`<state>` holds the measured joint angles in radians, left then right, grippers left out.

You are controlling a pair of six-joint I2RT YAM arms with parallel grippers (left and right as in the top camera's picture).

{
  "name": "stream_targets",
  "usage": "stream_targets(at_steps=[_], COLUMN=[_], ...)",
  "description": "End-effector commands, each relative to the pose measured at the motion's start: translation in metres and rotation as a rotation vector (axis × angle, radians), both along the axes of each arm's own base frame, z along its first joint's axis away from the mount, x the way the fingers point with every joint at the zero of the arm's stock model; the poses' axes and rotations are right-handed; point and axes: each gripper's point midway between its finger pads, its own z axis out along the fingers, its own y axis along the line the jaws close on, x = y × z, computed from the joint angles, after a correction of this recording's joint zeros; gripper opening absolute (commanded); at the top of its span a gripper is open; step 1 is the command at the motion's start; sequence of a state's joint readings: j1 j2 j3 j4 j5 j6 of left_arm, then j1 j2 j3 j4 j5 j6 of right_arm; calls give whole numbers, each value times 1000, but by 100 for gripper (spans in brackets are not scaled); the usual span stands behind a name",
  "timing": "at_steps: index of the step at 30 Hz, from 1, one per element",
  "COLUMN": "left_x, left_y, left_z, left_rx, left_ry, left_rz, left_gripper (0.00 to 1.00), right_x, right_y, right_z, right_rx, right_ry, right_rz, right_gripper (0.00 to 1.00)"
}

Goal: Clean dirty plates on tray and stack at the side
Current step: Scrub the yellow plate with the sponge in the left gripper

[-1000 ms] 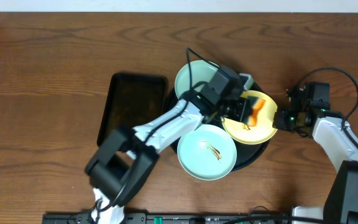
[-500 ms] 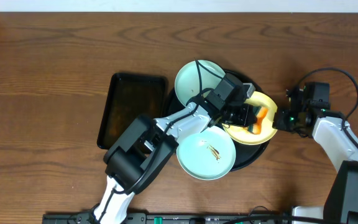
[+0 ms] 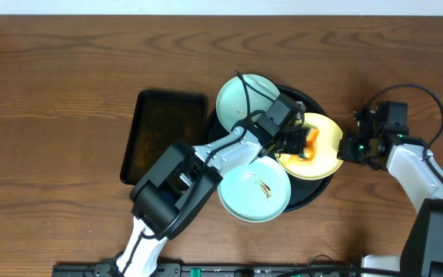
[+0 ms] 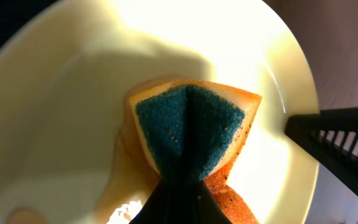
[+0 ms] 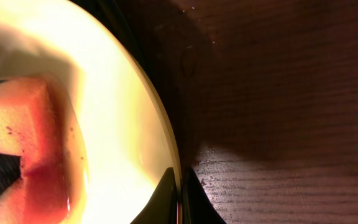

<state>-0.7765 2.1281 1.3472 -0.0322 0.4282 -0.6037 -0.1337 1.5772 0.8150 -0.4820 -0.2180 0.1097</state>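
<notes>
The pale yellow plate lies at the right of the round black tray. My right gripper is shut on its right rim; the rim runs between the fingers. My left gripper is shut on an orange sponge with a dark green scrub face and presses it onto the yellow plate. A mint-blue plate with brown smears sits at the tray's front. Another mint-blue plate sits at the tray's back left.
A smaller rectangular black tray lies left of the round tray. Bare wooden table surrounds them. The left arm reaches over the front mint-blue plate and the round tray's middle.
My left gripper has lowered the sponge onto the yellow plate. The right gripper has stayed on the rim.
</notes>
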Motion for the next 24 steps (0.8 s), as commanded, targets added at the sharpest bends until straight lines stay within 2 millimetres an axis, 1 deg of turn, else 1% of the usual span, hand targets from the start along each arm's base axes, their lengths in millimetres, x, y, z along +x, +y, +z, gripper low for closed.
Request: stream_targets(at_steps=[1,4,7,8,11,13,14,15,17,18,19,22,24], left_x=[23,24,24,22,17,13,10,8,1,-2,-3,-4,-3], left_y=[22,30,49,51,55,59,61,64,70,77,84,113,139], left_z=[-3,4,7,10,28,46,55,64,80,87,92,98,96], left_rx=[76,86,167,180,191,186,184,186,194,209,230,322,407], left_ry=[-44,-36,-43,-56,-90,-102,-106,-117,-141,-154,-160,-161,-146], left_rz=[94,107,141,122,76,71,70,58,30,16,20,75,119], left_gripper=[7,8,7,8,8,8,7,8,7,8,8,8,8], right_x=[-8,-8,-8,-8,-8,-8,-8,-8,-7,-7,-7,-3,-2], right_y=[-4,-4,-4,-4,-4,-4,-5,-5,-5,-5,-5,-5,-5], right_z=[-8,-8,-8,-8,-8,-8,-7,-7,-7,-7,-7,-6,-6], right_rx=[-20,-21,-20,-20,-21,-20,-21,-21,-21,-21,-21,-23,-24], right_ry=[40,40,41,40,40,40,39,39,38,36,35,21,13], right_rz=[-10,-9,-9,-9,-9,-10,-9,-10,-10,-10,-10,-10,-10], right_gripper=[1,1,1,1,1,2,6,12,17,20,27,35,36])
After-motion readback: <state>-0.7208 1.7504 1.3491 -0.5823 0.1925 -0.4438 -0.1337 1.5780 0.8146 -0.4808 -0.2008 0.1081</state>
